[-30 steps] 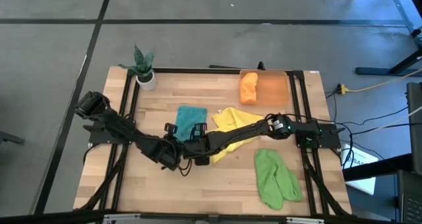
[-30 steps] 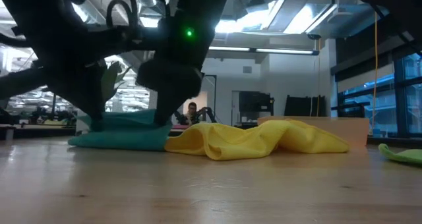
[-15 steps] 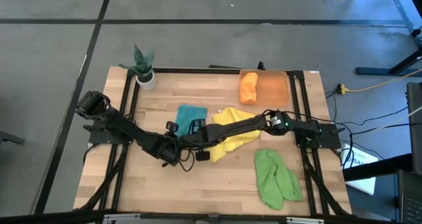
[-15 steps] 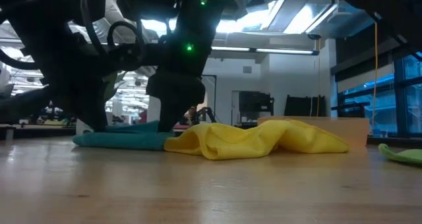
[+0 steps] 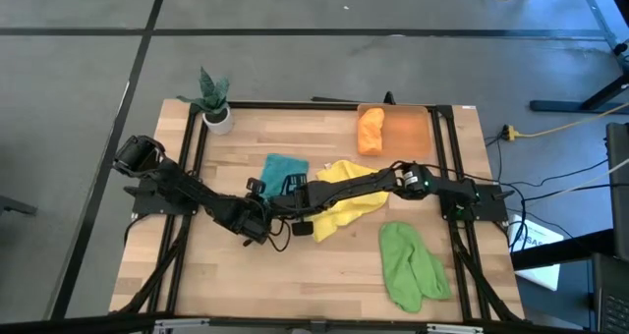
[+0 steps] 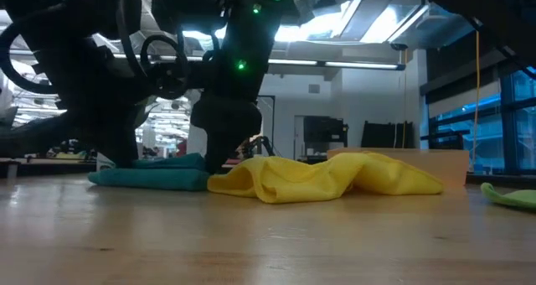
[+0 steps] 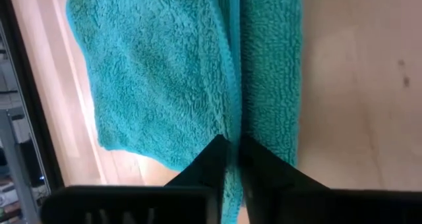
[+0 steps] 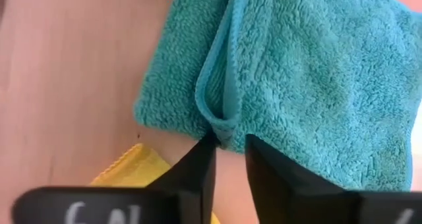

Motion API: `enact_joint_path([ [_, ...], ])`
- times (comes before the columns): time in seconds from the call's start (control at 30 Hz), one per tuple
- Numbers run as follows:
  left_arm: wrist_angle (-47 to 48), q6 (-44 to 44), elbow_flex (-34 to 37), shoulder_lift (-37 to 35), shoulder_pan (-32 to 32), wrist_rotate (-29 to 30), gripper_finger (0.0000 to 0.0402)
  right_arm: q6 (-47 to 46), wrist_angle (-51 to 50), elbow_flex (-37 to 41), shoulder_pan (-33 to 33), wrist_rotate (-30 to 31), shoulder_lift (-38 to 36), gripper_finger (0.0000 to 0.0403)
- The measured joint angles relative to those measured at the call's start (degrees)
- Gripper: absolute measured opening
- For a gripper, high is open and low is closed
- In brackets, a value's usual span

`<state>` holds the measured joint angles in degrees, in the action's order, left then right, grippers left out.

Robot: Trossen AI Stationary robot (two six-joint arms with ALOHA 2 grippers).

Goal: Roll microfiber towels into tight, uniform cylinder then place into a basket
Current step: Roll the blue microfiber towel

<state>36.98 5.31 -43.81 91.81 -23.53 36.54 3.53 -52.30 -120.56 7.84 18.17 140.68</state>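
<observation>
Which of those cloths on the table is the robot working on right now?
Start at the white pot with the plant at the table's far left corner and come toward the middle: the first cloth you meet is the teal towel. Both grippers meet at its near edge. It lies close beside a crumpled yellow towel, and it is the only blue-green one.
</observation>
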Motion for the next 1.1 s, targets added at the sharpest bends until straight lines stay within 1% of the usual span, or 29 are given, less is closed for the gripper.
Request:
enact_joint_path([
  [0.13, 0.1, 0.1, 0.0, 0.0, 0.6, 0.3, 0.0064, -1.2, 0.0, 0.0, -0.2, 1.3, 0.0, 0.0123],
  [0.27, 0.7, 0.2, 0.0, 0.0, 0.7, 1.4, 0.0074, -2.6, -0.2, 0.0, -0.4, 3.7, 0.0, 0.0138],
  [0.4, 2.0, 0.5, 0.0, 0.0, 0.7, 3.4, 0.0072, -2.2, -0.1, 0.0, -0.5, 4.5, -0.1, 0.0140],
  [0.53, 3.4, 0.6, -0.5, 0.0, 0.7, 3.7, 0.0073, -2.3, 0.0, 0.0, -0.4, 7.1, -1.1, 0.0140],
  [0.73, 9.9, 2.3, -3.8, 0.0, 0.7, 4.3, 0.0072, -3.3, -0.2, 0.0, -0.4, 7.9, -2.3, 0.0140],
  [0.87, 14.6, 5.0, -5.5, 0.0, 0.5, 5.5, 0.0072, -3.3, -0.1, 0.0, -0.3, 7.8, -2.4, 0.0140],
  [0.97, 18.0, 8.5, -6.5, 0.0, -0.3, 6.2, 0.0075, -2.9, -0.2, 0.0, 0.3, 7.9, -2.4, 0.0140],
  [1.1, 22.4, 14.2, -6.6, 0.0, -3.3, 6.2, 0.0072, 0.1, -0.2, 0.0, 1.8, 6.7, -2.4, 0.0140],
])
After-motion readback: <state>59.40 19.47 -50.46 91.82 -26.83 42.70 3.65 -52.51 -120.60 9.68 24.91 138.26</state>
